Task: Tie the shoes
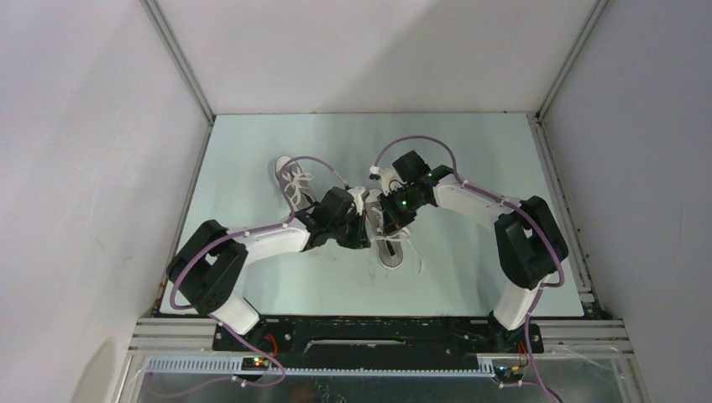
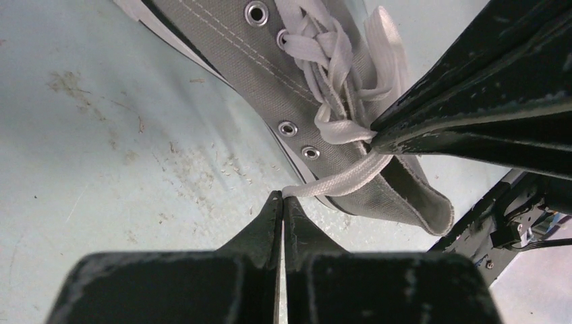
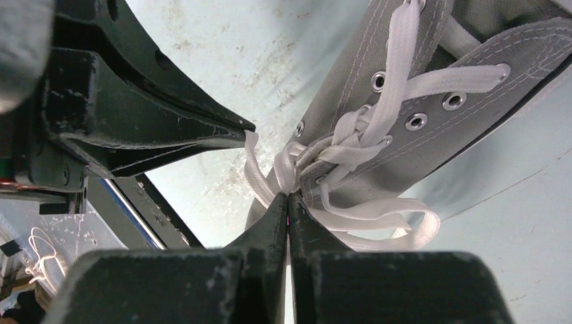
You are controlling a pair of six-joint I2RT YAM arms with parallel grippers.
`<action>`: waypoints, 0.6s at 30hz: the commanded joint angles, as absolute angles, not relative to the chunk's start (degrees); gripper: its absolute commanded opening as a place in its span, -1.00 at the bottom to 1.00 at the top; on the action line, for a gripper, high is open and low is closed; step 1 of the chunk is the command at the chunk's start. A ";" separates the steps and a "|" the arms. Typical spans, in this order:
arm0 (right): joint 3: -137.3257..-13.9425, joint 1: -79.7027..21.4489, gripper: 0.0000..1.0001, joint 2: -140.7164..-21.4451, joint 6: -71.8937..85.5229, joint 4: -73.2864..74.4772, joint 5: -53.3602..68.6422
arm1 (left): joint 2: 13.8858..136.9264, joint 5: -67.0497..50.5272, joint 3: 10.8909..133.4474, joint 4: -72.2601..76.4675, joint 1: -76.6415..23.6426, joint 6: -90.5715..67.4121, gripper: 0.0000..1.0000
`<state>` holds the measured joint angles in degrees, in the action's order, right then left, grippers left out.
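One grey shoe (image 1: 393, 248) with white laces lies mid-table between my two grippers. The other shoe (image 1: 291, 178) lies further back on the left, its laces loose. In the left wrist view the left gripper (image 2: 283, 197) is shut on a white lace strand (image 2: 337, 181) that runs up to the shoe's (image 2: 270, 74) top eyelets. In the right wrist view the right gripper (image 3: 289, 197) is shut on a bunch of lace (image 3: 287, 169) beside the crossing on the shoe (image 3: 432, 67). The tips of both grippers (image 1: 374, 220) sit close together by the shoe's lacing.
The pale green table mat (image 1: 252, 285) is boxed in by white walls (image 1: 84, 168) on the left, back and right. Both arm bases stand on the black rail (image 1: 369, 336) at the near edge. A loose lace loop (image 3: 411, 229) hangs off the near shoe.
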<state>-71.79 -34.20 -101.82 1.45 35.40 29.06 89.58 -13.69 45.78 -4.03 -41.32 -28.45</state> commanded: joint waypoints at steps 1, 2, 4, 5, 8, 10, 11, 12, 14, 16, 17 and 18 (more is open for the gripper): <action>-72.07 -34.50 -0.96 -97.75 1.56 36.65 29.55 | 89.15 -14.03 48.64 -2.41 -41.13 -28.69 -1.00; -72.07 -34.48 -0.95 -97.30 1.76 36.87 30.06 | 89.32 -14.06 48.88 -2.32 -41.11 -28.91 -1.00; -72.10 -34.41 -0.97 -96.31 2.33 36.93 31.24 | 90.22 -14.11 49.48 -2.05 -41.19 -29.17 -1.00; -72.10 -34.38 -0.99 -96.05 2.59 37.08 31.78 | 90.79 -14.13 49.89 -1.98 -41.22 -29.21 -1.00; -72.11 -34.33 -1.00 -95.61 2.87 37.62 33.10 | 92.28 -13.62 50.75 -2.07 -41.21 -29.07 -1.00; -72.51 -34.34 -1.00 -95.82 2.94 38.64 33.90 | 92.72 -13.66 51.16 -1.82 -41.20 -29.14 -1.00; -72.70 -34.35 -1.00 -95.92 2.98 39.12 34.24 | 92.89 -13.87 51.30 -1.61 -41.26 -29.22 -1.00; -72.91 -34.44 -1.00 -95.97 2.95 39.47 34.11 | 93.06 -14.03 51.52 -1.67 -41.35 -29.18 -1.00; -73.12 -34.45 -1.00 -95.76 3.14 39.65 33.66 | 93.57 -13.31 52.34 -2.76 -41.51 -28.86 -1.00; -73.44 -34.41 -1.00 -95.51 3.37 39.64 33.00 | 93.76 -12.79 52.67 -3.32 -41.65 -28.75 -1.00; -73.55 -34.39 -1.00 -95.51 3.49 39.75 33.31 | 93.71 -12.79 52.58 -3.17 -41.59 -29.01 -1.00; -73.62 -34.45 -1.00 -95.54 3.70 39.79 34.41 | 93.55 -13.00 52.48 -2.86 -41.63 -29.29 -1.00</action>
<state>-71.70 -34.17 -97.38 2.63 38.63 31.92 93.67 -13.63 50.41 -3.79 -41.45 -28.62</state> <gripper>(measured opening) 0.007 0.003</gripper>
